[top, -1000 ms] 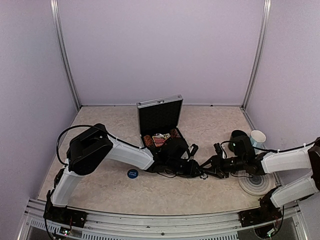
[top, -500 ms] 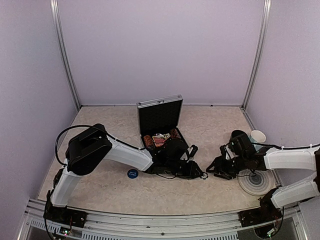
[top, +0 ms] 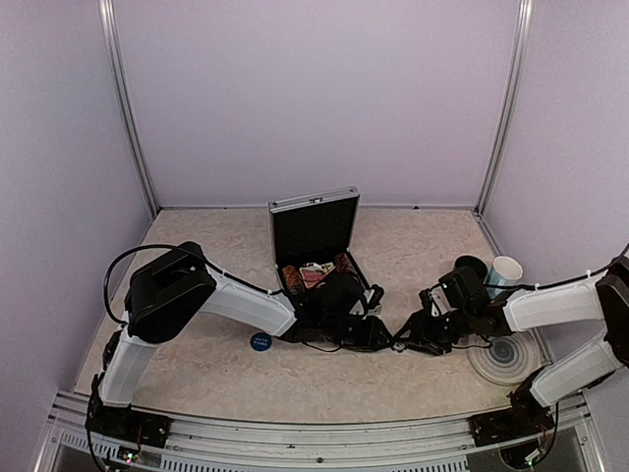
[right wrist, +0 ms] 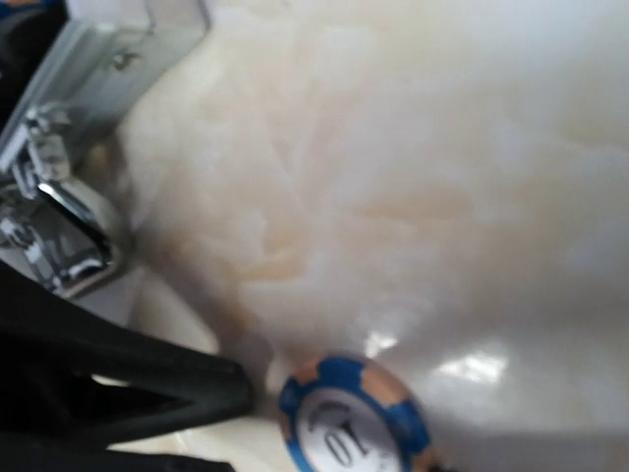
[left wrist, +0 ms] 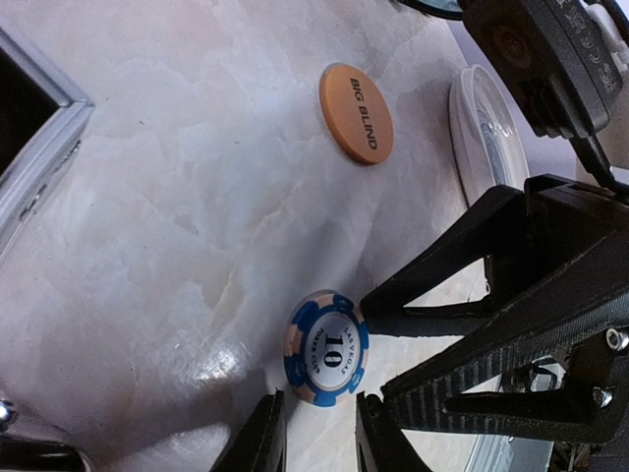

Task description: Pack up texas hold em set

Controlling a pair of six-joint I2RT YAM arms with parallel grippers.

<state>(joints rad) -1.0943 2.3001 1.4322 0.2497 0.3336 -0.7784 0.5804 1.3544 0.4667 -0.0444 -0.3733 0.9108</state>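
Observation:
The silver case point(top: 314, 228) stands open with chips and cards in its black tray. A blue and white "10" chip point(left wrist: 327, 347) is held tilted just off the table; it also shows in the right wrist view point(right wrist: 354, 418). My left gripper point(left wrist: 319, 433) is part open, its tips holding the chip on either side. My right gripper point(left wrist: 378, 344) faces it from the other side, fingers apart, the upper tip at the chip's edge. In the top view both grippers meet right of the case, left point(top: 381, 336) and right point(top: 405, 338). An orange "BIG BLIND" button point(left wrist: 356, 113) lies beyond the chip.
A blue round button point(top: 260, 341) lies on the near side of my left forearm. The grey ringed coaster point(top: 504, 359) is at the right, with a dark mug point(top: 470, 266) and a pale-blue mug point(top: 507, 268) behind it. The case's corner and latch point(right wrist: 59, 236) are near the chip.
My right gripper drew back to the right, then came back left to the chip. My left arm has stayed almost still.

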